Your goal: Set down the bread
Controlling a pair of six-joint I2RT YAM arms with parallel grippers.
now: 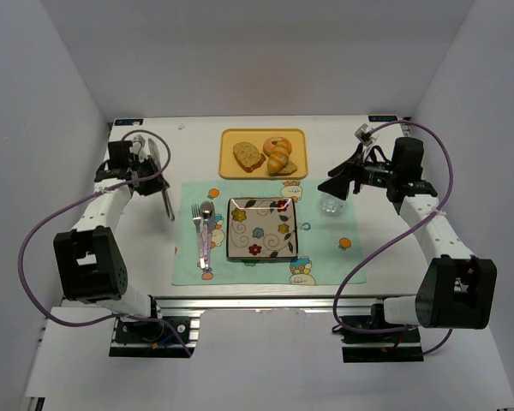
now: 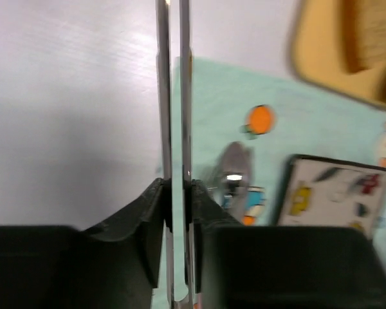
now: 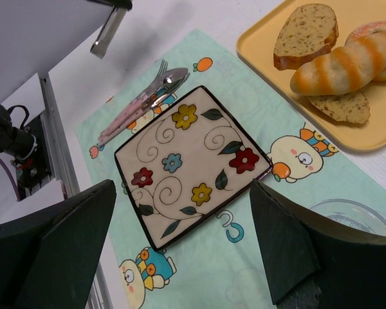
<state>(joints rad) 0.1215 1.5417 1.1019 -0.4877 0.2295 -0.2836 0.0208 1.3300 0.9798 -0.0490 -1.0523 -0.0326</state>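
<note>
The bread (image 1: pixel 248 156) is a tan speckled oval slice with a brown crust. It lies on the left of the yellow tray (image 1: pixel 230 137) and also shows in the right wrist view (image 3: pixel 305 35); the left wrist view shows it blurred (image 2: pixel 373 32). My left gripper (image 1: pixel 140 168) is shut on metal tongs (image 1: pixel 165 195), left of the placemat, with the tong blades (image 2: pixel 162 96) reaching forward between its jaws (image 2: pixel 175 188). My right gripper (image 1: pixel 337 183) is open and empty (image 3: pixel 180 257), hovering above the placemat to the right of the flowered square plate (image 3: pixel 190 164).
A croissant (image 1: pixel 277 152) and a small bread chunk (image 1: pixel 289 168) share the tray. The plate (image 1: pixel 262 228) sits mid-placemat (image 1: pixel 325 257), with a fork and spoon (image 1: pixel 204 231) to its left. A clear glass (image 1: pixel 331 204) stands under my right gripper.
</note>
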